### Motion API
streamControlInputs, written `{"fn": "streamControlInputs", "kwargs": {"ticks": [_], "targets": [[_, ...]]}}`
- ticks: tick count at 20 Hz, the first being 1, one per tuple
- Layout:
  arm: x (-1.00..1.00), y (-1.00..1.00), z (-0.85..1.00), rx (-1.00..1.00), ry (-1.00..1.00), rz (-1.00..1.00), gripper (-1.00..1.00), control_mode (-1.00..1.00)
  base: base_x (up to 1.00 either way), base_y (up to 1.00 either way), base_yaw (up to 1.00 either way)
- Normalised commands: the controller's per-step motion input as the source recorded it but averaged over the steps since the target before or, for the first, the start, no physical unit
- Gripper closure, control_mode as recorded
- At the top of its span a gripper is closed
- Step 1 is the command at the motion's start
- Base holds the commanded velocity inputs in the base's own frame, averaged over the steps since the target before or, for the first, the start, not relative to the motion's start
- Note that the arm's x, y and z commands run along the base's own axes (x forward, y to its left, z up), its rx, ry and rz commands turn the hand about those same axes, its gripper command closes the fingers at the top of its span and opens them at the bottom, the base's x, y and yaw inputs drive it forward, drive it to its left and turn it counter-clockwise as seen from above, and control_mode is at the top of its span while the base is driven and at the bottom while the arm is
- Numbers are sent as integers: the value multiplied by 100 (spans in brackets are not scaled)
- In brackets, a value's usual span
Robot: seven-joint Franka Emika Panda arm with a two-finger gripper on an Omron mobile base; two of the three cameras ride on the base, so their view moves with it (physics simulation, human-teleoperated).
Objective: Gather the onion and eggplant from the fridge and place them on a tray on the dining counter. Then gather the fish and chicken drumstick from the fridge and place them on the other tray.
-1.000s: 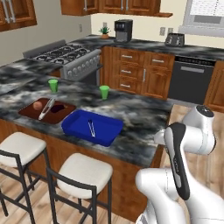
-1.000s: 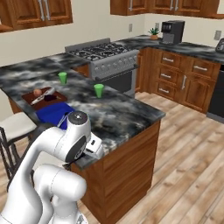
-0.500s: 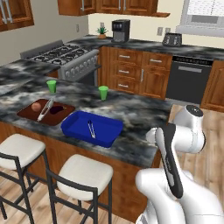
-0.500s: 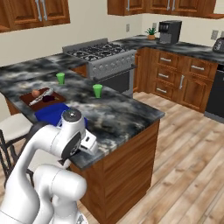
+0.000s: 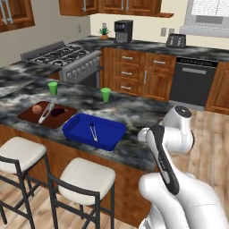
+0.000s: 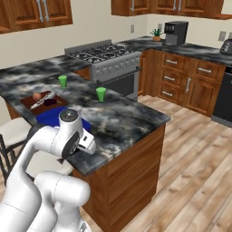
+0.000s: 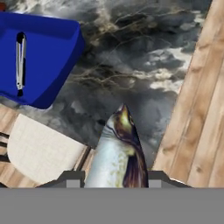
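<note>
Fish (image 7: 119,151) held tight in hand (image 7: 114,175), half closed around it. Carry over blue tray (image 7: 35,61) on tabletop (image 7: 131,57), lower gently, miss tongs (image 7: 19,61).

The arm (image 5: 179,179) is built of glossy white, rounded segments that swell into bulbous housings at the joints. A dark grey band runs along the seam of one link, and round dark grey caps close the joint ends, one cap (image 6: 69,116) bearing a small pale dot at its centre. A white boxy block (image 6: 86,141) sits by the wrist
</note>
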Motion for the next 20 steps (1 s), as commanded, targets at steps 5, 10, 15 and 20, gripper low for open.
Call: {"fn": "streamControlInputs", "kwargs": {"ticks": [5,10,15,20], "targets": [[57,42,5,0,6,0,100,-100,0,0,0],[66,63,15,-1,11,0,100,-100,0,0,0],[54,59,26,0,9,0,100,-100,0,0,0],[47,49,25,0,5,0,100,-100,0,0,0]]}}
